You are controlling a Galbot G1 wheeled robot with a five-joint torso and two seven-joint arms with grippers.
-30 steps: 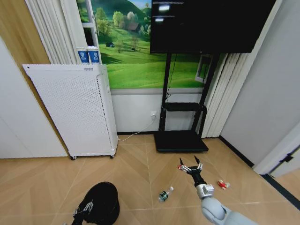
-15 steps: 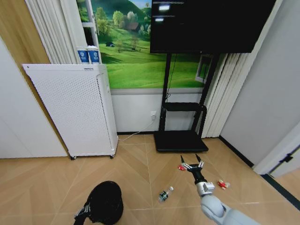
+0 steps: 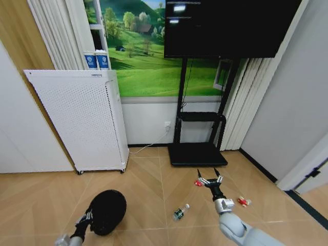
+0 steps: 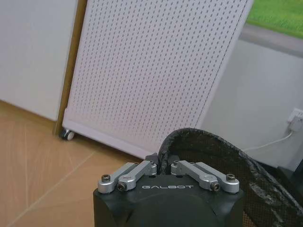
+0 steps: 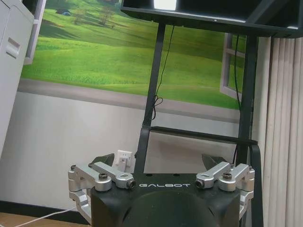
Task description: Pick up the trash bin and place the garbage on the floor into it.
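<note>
At left pincer (image 3: pixel 88 218) — trash bin (image 3: pixel 108 211), rim clamped.

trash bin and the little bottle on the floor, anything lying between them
Nothing: in the head view the stretch between the trash bin, held by the left gripper, and the bottle is bare wooden floor.

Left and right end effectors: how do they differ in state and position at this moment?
The left end effector is shut on the rim of the small round black trash bin, low at the robot's left; the right end effector is open and holds nothing. The left one carries the bin tilted above the wooden floor; the right one hangs above the floor near a crumpled red-and-white wrapper. Both are black with silver linkages.
</note>
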